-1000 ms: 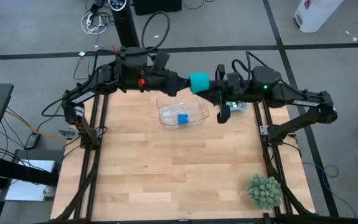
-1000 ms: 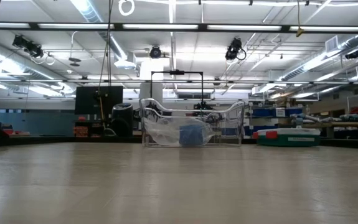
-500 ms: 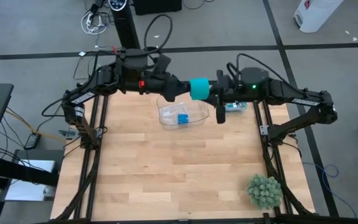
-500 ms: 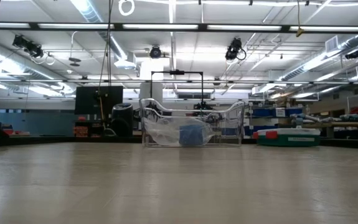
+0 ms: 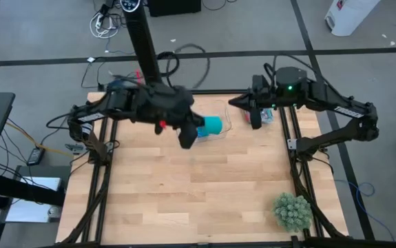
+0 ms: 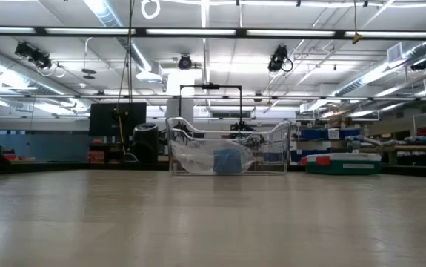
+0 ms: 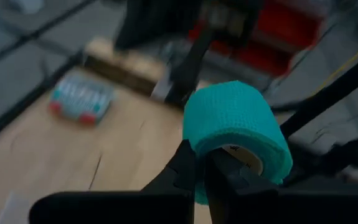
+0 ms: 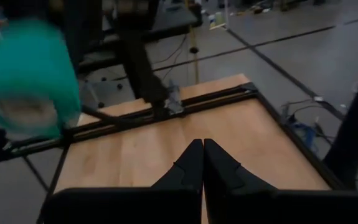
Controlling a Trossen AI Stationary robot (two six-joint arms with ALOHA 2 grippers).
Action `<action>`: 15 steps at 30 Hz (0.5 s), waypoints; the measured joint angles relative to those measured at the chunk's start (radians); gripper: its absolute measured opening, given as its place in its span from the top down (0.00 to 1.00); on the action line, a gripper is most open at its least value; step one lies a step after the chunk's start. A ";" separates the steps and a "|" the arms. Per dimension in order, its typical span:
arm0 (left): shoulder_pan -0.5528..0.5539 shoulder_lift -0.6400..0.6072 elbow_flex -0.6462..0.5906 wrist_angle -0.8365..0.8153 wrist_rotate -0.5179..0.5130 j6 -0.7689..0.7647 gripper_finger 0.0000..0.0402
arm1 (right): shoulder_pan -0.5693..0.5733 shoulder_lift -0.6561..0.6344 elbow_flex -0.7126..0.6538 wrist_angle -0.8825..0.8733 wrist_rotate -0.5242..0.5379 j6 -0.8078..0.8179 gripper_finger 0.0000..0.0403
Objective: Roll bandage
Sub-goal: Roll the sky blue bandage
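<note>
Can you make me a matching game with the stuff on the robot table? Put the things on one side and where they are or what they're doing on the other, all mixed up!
Things:
1. teal-green rolled fabric bandage
2. clear plastic tray
3. spiky green ball plant
4. right gripper

Places or states:
A. near corner of the wooden table
B. shut, holding nothing
C. pinched on the left gripper
D. far end of the table, blue roll inside

Pairs: 1-C, 2-D, 3-A, 4-B

The wooden bench (image 5: 184, 186) carries a clear plastic container (image 6: 227, 152) near its far edge, a small green plant (image 5: 293, 211) at its near right corner, and a small packet (image 5: 266, 116) at its far right edge.
</note>
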 joint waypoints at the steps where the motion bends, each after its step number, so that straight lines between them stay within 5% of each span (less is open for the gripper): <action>1: -0.004 0.000 -0.009 -0.033 -0.005 -0.017 0.95 | -0.012 -0.004 0.000 0.002 0.000 0.003 1.00; 8: -0.029 0.002 -0.132 -0.266 0.068 -0.164 0.94 | -0.050 -0.008 0.000 0.008 -0.023 0.010 0.99; 15: -0.083 0.002 -0.290 -0.283 0.173 -0.229 0.94 | -0.049 0.020 0.000 0.050 -0.062 0.017 0.99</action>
